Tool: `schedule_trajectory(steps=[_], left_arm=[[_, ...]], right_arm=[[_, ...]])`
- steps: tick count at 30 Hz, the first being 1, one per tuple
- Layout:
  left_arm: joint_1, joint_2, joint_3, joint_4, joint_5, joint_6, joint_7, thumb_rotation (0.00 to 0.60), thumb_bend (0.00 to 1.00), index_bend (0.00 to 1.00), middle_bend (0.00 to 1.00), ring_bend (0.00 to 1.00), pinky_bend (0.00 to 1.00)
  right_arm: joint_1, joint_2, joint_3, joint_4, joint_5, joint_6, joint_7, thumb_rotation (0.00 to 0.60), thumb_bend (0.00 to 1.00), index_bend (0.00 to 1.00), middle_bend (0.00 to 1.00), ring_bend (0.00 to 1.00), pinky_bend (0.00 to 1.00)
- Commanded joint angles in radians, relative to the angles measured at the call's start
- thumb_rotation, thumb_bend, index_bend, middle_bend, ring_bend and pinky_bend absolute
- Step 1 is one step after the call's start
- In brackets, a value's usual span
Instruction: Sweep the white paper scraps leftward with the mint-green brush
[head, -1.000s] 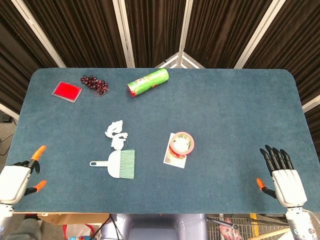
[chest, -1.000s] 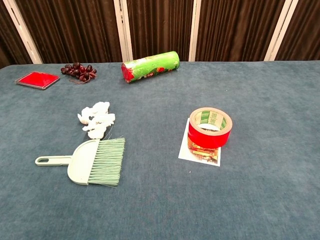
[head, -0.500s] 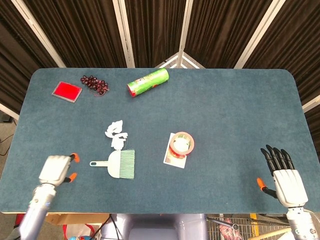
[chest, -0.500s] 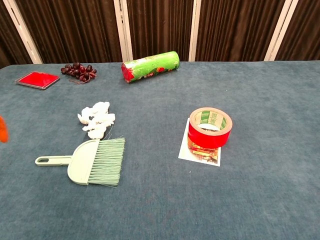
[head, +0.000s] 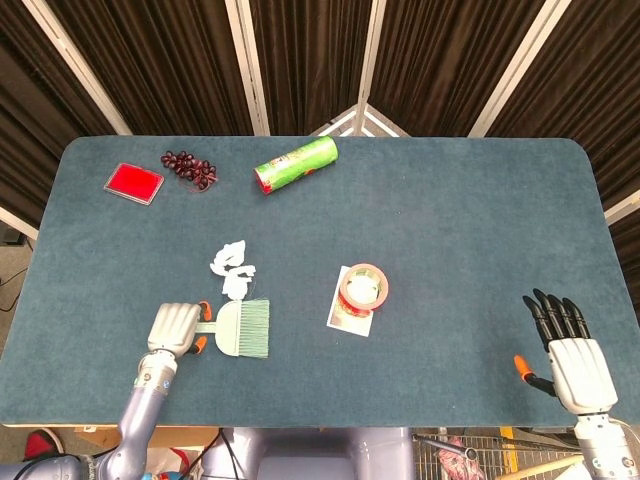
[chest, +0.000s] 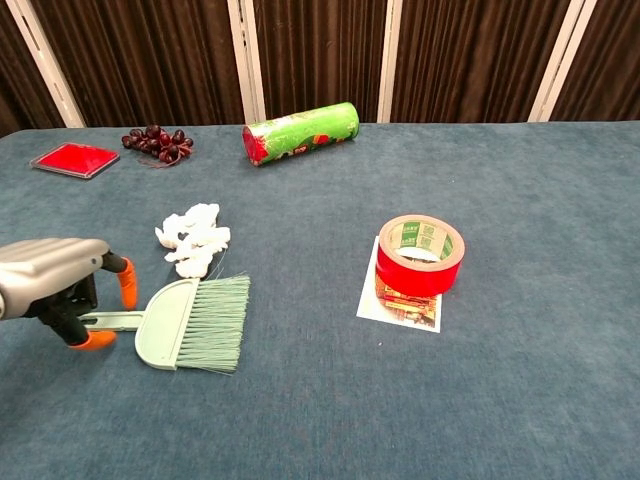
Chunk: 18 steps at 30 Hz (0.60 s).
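The mint-green brush (head: 243, 329) (chest: 195, 322) lies flat near the table's front left, handle pointing left and bristles pointing right. White paper scraps (head: 232, 268) (chest: 193, 240) sit in a small heap just behind it. My left hand (head: 175, 327) (chest: 50, 272) is over the brush handle. Its orange-tipped fingers reach down on either side of the handle with a gap between them, and much of the handle still shows between them. My right hand (head: 565, 345) hovers at the front right edge, fingers spread and holding nothing. It does not show in the chest view.
A red tape roll (head: 363, 287) (chest: 420, 254) stands on a printed card right of the brush. At the back lie a green can (head: 295, 164) (chest: 300, 132), dark grapes (head: 189, 168) (chest: 155, 143) and a flat red box (head: 133, 182) (chest: 75, 159).
My left hand has come in from the front left corner and moved right onto the brush handle. The brush, the scraps and my right hand have not moved.
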Motion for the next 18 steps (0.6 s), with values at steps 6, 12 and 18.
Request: schedule_trajectory(steps=[6, 12, 18], left_arm=[[-0.027, -0.033, 0.007, 0.029, -0.034, 0.019, 0.023, 0.600, 0.42, 0.44, 1.00, 1.00, 1.00], [-0.039, -0.047, 0.017, 0.054, -0.064, 0.015, 0.012, 0.600, 0.54, 0.52, 1.00, 1.00, 1.00], [-0.042, -0.045, 0.027, 0.053, -0.063, 0.029, -0.003, 0.600, 0.67, 0.73, 1.00, 1.00, 1.00]], right_arm=[[0.001, 0.001, 0.000, -0.001, -0.001, 0.000, 0.005, 0.600, 0.32, 0.00, 0.00, 0.00, 0.00], [0.001, -0.001, 0.001, -0.001, 0.002, -0.002, 0.004, 0.600, 0.32, 0.00, 0.00, 0.00, 0.00], [-0.001, -0.002, 0.000, -0.001, 0.002, 0.000, 0.005, 0.600, 0.32, 0.00, 0.00, 0.00, 0.00]])
